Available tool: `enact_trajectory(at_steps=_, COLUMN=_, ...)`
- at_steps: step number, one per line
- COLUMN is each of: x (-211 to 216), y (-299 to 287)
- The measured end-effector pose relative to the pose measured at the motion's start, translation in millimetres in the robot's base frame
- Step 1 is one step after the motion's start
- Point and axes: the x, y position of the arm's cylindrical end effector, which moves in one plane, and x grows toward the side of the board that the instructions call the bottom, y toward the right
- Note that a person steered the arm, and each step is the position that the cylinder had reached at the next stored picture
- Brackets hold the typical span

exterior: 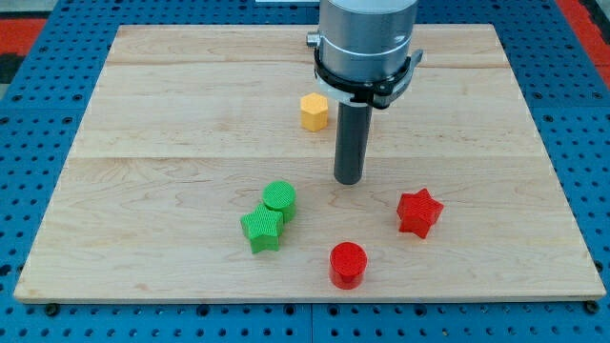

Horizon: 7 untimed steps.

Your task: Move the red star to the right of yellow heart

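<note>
Red star (pixel 419 211) lies toward view's lower right of my tip (pixel 348 181) (bare rod, not touching any block).

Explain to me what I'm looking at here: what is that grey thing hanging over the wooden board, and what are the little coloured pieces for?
That grey cylinder is the end of a robot arm. It has no gripper; it ends in a dark rod, and my tip slides along the wooden board to push blocks about. Nothing is held.

There is one picture, from a camera looking down at the board from in front.

On the board lie a yellow block near the view's top, a green cylinder touching a green star, a red cylinder, and a red star. The tip stands between them, touching none, with the red star to its lower right.
</note>
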Motion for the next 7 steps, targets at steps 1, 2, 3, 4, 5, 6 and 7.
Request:
enact_trajectory(at_steps=1, x=16.4, y=14.6)
enact_trajectory(at_steps=2, x=41.8, y=25.3)
enact_trajectory(at_steps=3, x=60.8, y=38.6)
enact_trajectory(at_steps=4, x=83.1, y=51.9)
enact_trajectory(at_steps=5, x=74.8, y=85.8)
enact_trajectory(at_steps=6, x=39.1, y=86.7)
enact_trajectory(at_steps=7, x=4.4, y=82.9)
